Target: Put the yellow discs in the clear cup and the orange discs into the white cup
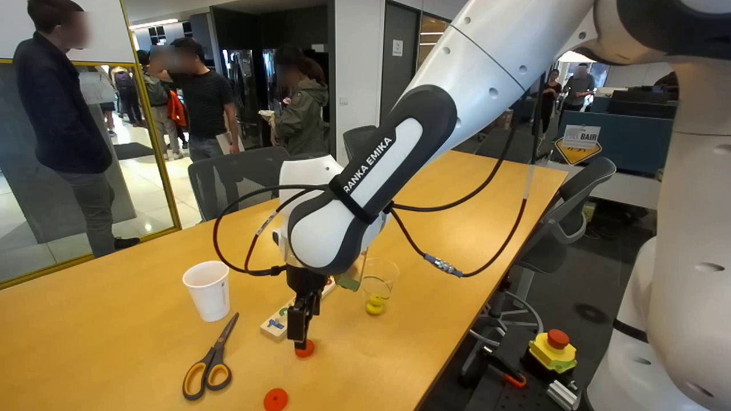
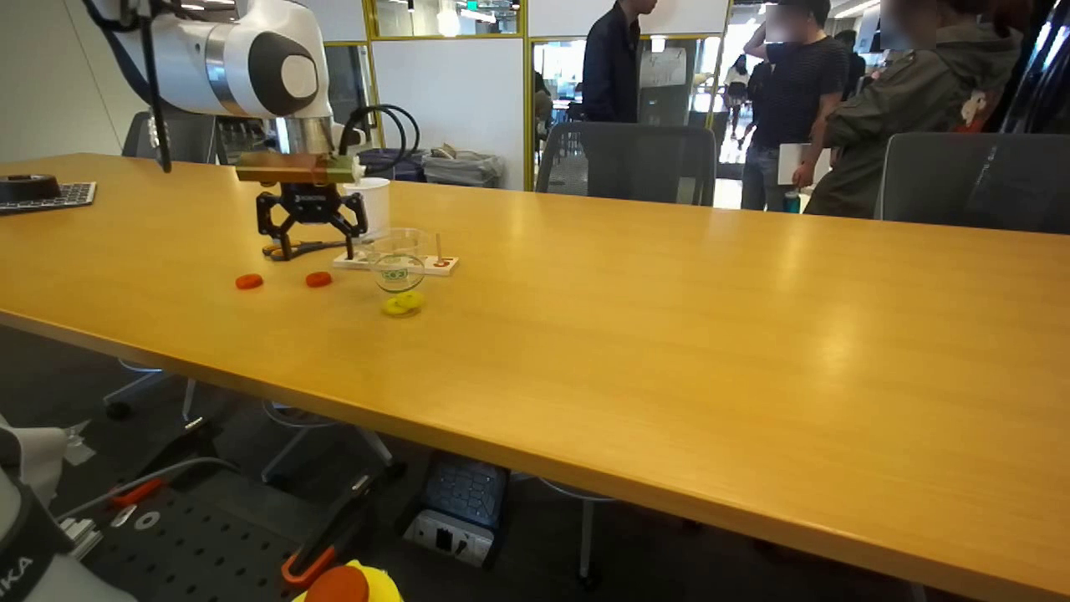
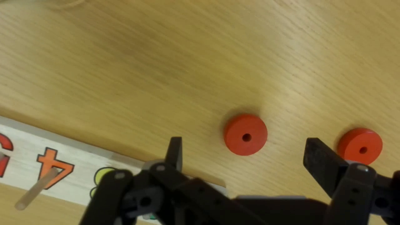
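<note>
You have the fingers (image 3: 175,150) standing wide apart over the tabletop (image 3: 140,62), with one orange disc (image 3: 236,136) showing in the gap between them in your wrist view, flat on the wood and apart from both tips. A second orange disc (image 3: 353,142) lies flat just beyond the outer side of one finger, its centre hole visible to you. Near the fingers runs a white number strip (image 3: 81,170), partly hidden, with an orange numeral 4 (image 3: 47,160) and a pale peg (image 3: 37,188) rising from it. In an exterior view you find the clear cup (image 1: 386,273) upright near the strip, at least two yellow discs (image 1: 374,308) lying at its bottom. Apart from that cup, the scissors (image 1: 212,357) rest with blades together and their tip close by the foot of the white cup (image 1: 208,294), which stands upright in both exterior views. Farther along the tabletop, in an exterior view, you can make out a keyboard (image 2: 77,195). Beyond the tabletop's edge are mesh-backed office chairs (image 2: 627,159), and past them you see a man in a dark jacket (image 1: 60,108), a man in a dark T-shirt (image 1: 200,103) and a person in an olive hooded jacket (image 1: 305,114).
</note>
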